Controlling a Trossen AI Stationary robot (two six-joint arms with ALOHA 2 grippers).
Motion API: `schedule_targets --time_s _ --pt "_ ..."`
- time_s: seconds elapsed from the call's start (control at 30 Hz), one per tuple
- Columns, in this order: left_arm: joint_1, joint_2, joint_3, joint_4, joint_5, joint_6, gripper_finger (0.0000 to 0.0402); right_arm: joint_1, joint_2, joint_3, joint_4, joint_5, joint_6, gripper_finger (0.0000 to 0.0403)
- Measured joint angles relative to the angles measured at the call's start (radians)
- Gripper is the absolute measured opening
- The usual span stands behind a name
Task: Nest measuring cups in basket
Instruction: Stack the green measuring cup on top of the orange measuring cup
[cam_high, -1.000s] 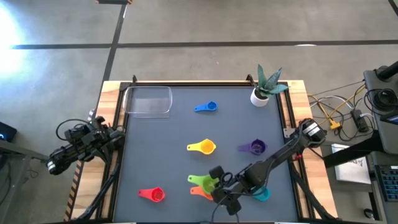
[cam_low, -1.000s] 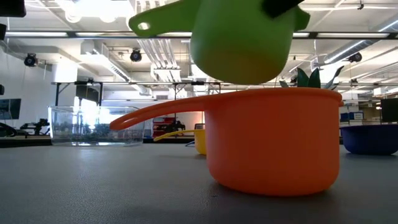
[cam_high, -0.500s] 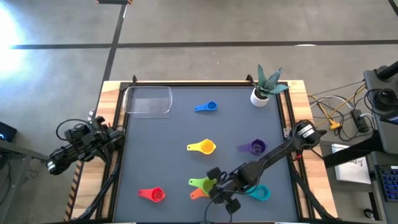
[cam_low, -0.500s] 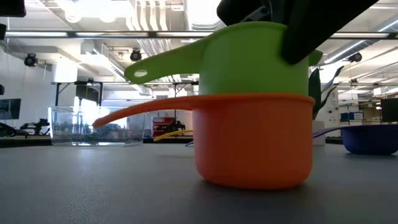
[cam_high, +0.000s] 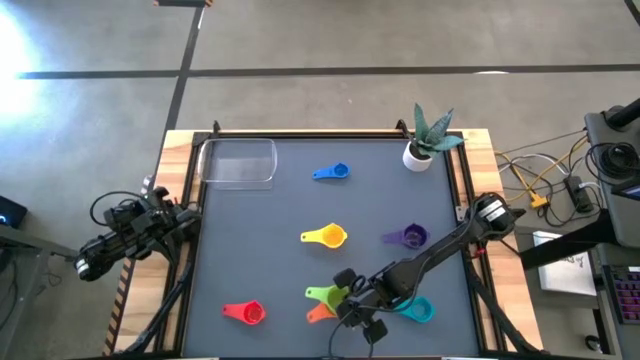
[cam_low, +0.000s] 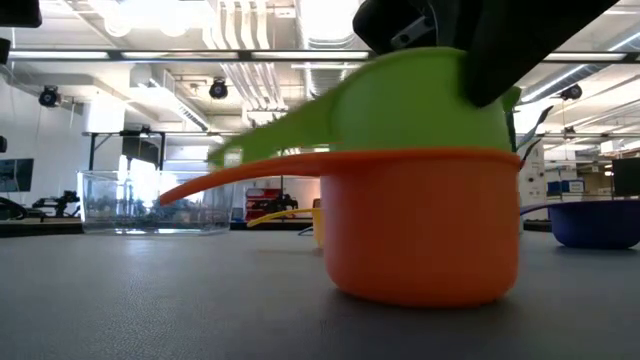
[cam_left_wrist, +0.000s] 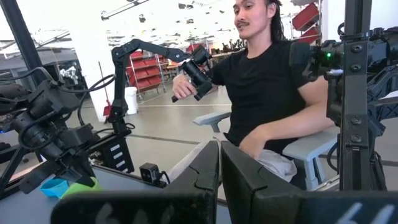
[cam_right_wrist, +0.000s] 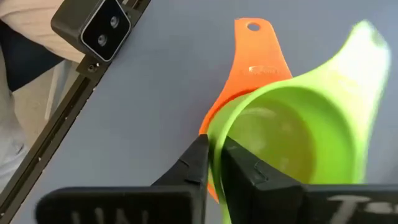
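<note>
My right gripper is starting to open on the green measuring cup, which sits inside the orange measuring cup near the table's front edge. The orange cup rests on its base, and its handle sticks out under the green one. Blue, yellow, purple, red and teal cups lie singly on the mat. The clear basket stands at the far left corner. My left gripper is shut and waits off the table's left edge. My right gripper is letting go of the green cup at its rim, on the side away from the handle. One finger is inside the cup and one outside. The fingers slant down from the table's right. The cup's lower part is in the orange cup, and it tilts with its handle down.
A white plant pot stands at the far right corner. A raised frame edges the mat. The teal cup lies just right of my right arm. A seated person shows beyond the table in the left wrist view.
My right gripper has come down with the green cup, which hung above the orange cup and now sits in it. The orange cup has slid a little on the mat. In the last half second the green cup's handle has dipped toward the orange handle.
</note>
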Motion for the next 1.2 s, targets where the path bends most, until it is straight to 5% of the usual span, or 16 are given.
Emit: schedule_targets --time_s 0.43,1.2 --pt "0.0 0.0 0.0 0.0 0.0 0.0 0.0 0.006 -0.051 0.0 -0.004 0.038 0.076 0.0144" --pt "0.0 0.0 0.0 0.0 0.0 0.005 0.0 0.127 -0.081 0.001 0.057 0.141 0.309 0.012"
